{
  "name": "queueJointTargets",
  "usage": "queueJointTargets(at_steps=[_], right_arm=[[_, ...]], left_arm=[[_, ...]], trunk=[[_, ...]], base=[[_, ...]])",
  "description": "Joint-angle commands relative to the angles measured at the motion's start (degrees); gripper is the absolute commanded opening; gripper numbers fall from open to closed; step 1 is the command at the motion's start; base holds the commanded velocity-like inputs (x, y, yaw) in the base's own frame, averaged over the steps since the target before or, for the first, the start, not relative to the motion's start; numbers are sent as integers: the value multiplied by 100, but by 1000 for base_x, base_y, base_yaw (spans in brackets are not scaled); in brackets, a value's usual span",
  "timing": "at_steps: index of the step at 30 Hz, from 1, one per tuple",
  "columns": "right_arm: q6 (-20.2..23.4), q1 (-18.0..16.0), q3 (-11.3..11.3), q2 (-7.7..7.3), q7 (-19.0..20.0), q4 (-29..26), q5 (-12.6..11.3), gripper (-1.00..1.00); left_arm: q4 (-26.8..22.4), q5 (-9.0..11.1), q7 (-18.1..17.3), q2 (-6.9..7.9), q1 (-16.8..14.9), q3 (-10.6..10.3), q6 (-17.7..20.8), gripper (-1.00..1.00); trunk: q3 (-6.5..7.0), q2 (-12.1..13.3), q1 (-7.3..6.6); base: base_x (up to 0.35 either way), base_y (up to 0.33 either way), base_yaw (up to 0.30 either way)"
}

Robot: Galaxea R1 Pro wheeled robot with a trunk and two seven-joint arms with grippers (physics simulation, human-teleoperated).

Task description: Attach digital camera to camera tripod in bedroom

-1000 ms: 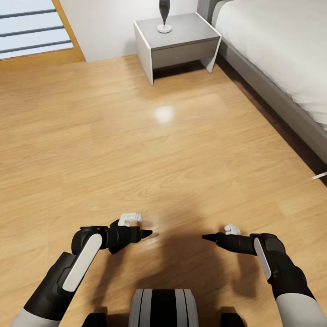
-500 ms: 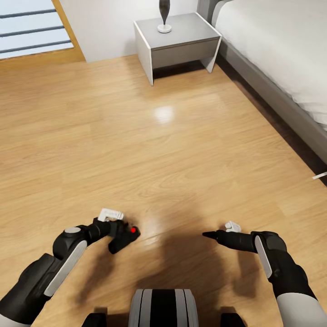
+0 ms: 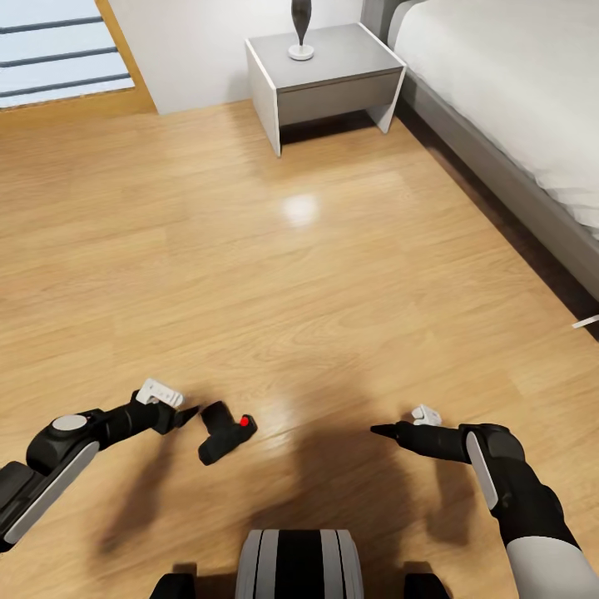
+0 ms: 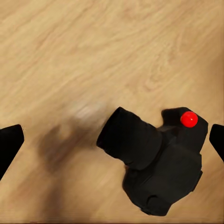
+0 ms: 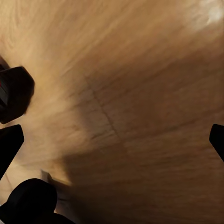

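— Where is your left end effector?

— Left end effector (image 3: 190, 412) hangs low over the wood floor (image 3: 333, 274), just beside the digital camera (image 3: 225, 431) and apart from it. My left arm reaches in from the left side, forearm nearly level, wrist pointing toward the middle. In the left wrist view its two fingers stand spread wide at the edges, gripping nothing, with the camera (image 4: 156, 165) lying between and beyond them.

— How does the camera lie?

— On the floor, upright, lens barrel pointing away from the red dot (image 4: 189, 119).

— And the right side?

— My right end effector (image 3: 383, 431) points inward toward the middle, arm bent at the elbow, forearm level above the floor. In the right wrist view its fingertips (image 5: 9, 142) sit far apart, empty.

— Anything else around?

— A grey nightstand (image 3: 329, 79) stands against the far wall with a dark vase (image 3: 300, 29) on it, the white bed (image 3: 507, 100) to its right.
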Motion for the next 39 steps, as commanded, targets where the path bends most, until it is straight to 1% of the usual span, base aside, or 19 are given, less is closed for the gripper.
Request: queueJointTargets(at_steps=[1, 8, 11, 14, 15, 17, 18, 20, 21, 22, 23, 24, 25, 28, 39], right_arm=[[44, -2, -7, 1, -7, -1, -28, 100], [44, -3, -7, 2, -7, 0, -23, 100], [44, -3, -7, 2, -7, 4, -19, 100], [44, -3, -3, 2, -7, 7, -10, 100], [44, -3, -1, 2, -7, 7, -3, 100], [44, -2, 0, 2, -7, 8, 3, 100], [44, -2, -2, 2, -7, 8, 6, 100], [44, -2, -4, 2, -7, 8, 9, 100], [44, -2, -5, 2, -7, 9, 10, 100], [44, -4, -5, 2, -7, 9, 11, 100], [44, -4, -6, 2, -7, 9, 12, 100], [44, -3, -6, 2, -7, 9, 12, 100], [44, -3, -6, 2, -7, 11, 13, 100], [41, -3, -7, 2, -7, 19, 17, 100], [35, -5, -6, 2, -9, 42, 22, 100]], left_arm=[[83, 40, -43, 48, -4, -7, 14, 100], [358, 36, -99, 83, -4, -19, -1, 100], [523, -16, -155, 88, -4, -67, -25, 100], [600, -76, -277, 98, -4, -180, -84, 100], [634, -147, -378, 110, -4, -298, -173, 100], [658, -260, -474, 120, -4, -434, -317, 100], [679, -423, -546, 126, -4, -566, -525, 100], [697, -619, -594, 131, -4, -666, -776, 100], [728, -815, -641, 133, -4, -731, -1026, 100], [751, -901, -668, 134, -4, -754, -1138, 100], [813, -1034, -734, 131, -4, -788, -1314, 100], [850, -1075, -775, 127, -4, -799, -1378, 100], [1033, -1139, -1035, 97, -4, -830, -1541, 100], [1170, -1120, -1253, 92, -4, -839, -1623, 100], [1355, -1147, -1517, 97, -4, -864, -1702, 100]], trunk=[[-3, -1, -1], [-3, -1, -1], [-3, -1, -1], [-3, -1, -1], [-3, -1, -1], [-3, -1, -1], [-3, -1, -1], [-3, -1, -1], [-3, -1, -1], [-3, -1, -1], [-3, -1, -1], [-3, -1, -1], [-3, -1, -1], [-3, -1, -1], [-3, -1, -1]], base=[[0, 0, 0], [0, 0, 0], [0, 0, 0], [0, 0, 0], [0, 0, 0], [0, 0, 0], [0, 0, 0], [0, 0, 0], [0, 0, 0], [0, 0, 0], [0, 0, 0], [0, 0, 0], [0, 0, 0], [0, 0, 0], [0, 0, 0]])
